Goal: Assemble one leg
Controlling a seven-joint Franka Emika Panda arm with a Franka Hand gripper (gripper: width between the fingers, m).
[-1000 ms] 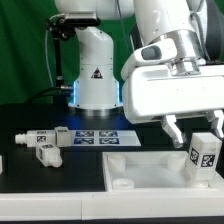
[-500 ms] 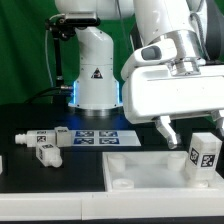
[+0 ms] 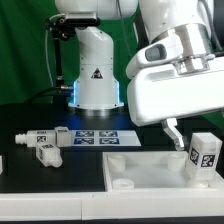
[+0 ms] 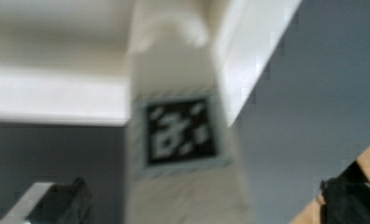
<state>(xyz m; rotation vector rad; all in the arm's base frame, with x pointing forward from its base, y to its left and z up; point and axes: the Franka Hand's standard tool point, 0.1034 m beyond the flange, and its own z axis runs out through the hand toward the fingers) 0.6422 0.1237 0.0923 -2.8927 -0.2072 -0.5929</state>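
A white square-sided leg with a black-and-white tag stands upright at the exterior view's right, on the wide white panel. My gripper hangs just above it, with one finger to the leg's left. In the wrist view the leg fills the middle, between the dark fingers, with a gap on each side. The gripper is open and holds nothing. Two more tagged legs lie on the black table at the exterior view's left.
The marker board lies flat in front of the robot's white base. The wide white panel spans the front of the exterior view. A green backdrop stands behind.
My gripper has shifted slightly toward the exterior view's right. The upright leg and the two lying legs have stayed in place.
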